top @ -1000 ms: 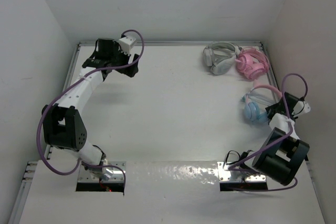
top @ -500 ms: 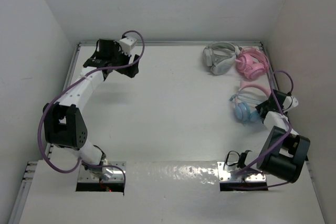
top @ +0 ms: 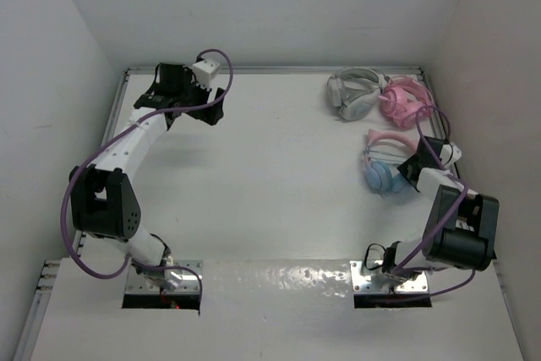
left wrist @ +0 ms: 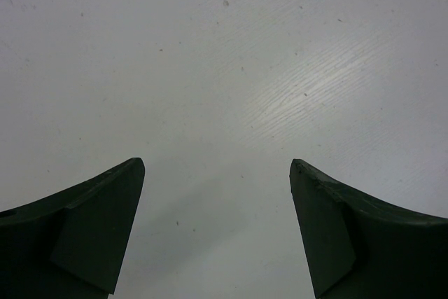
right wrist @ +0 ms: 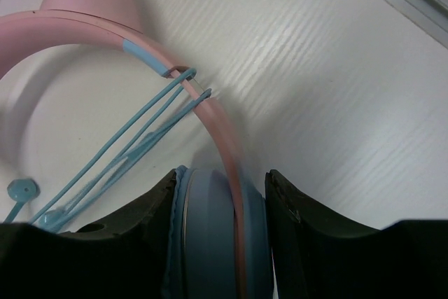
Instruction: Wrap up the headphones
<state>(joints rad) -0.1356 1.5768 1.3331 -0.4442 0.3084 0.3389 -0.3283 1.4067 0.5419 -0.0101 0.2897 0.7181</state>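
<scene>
- Right gripper [right wrist: 220,239]: fingers clamped on blue ear cup of headphones [right wrist: 231,138].
- Pink headband arcs just ahead of fingertips. Cable [right wrist: 133,152] strands hooked over it, trailing left of fingers.
- Step, judged: carrying partly wound set to working spot. Next move calls for set-down short of all-pink headphones [top: 406,101] and grey-white headphones [top: 353,95] beyond fingertips.
- Left gripper [left wrist: 217,232]: fingers apart, nothing held, table [left wrist: 224,68] beneath.
- Change: headphones and right gripper shifted inward from right wall within last second.

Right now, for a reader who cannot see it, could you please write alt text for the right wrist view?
The right gripper clamps the headphones at a light blue ear cup and the pink headband. The thin blue cable is looped over the headband, above a white table.
</scene>
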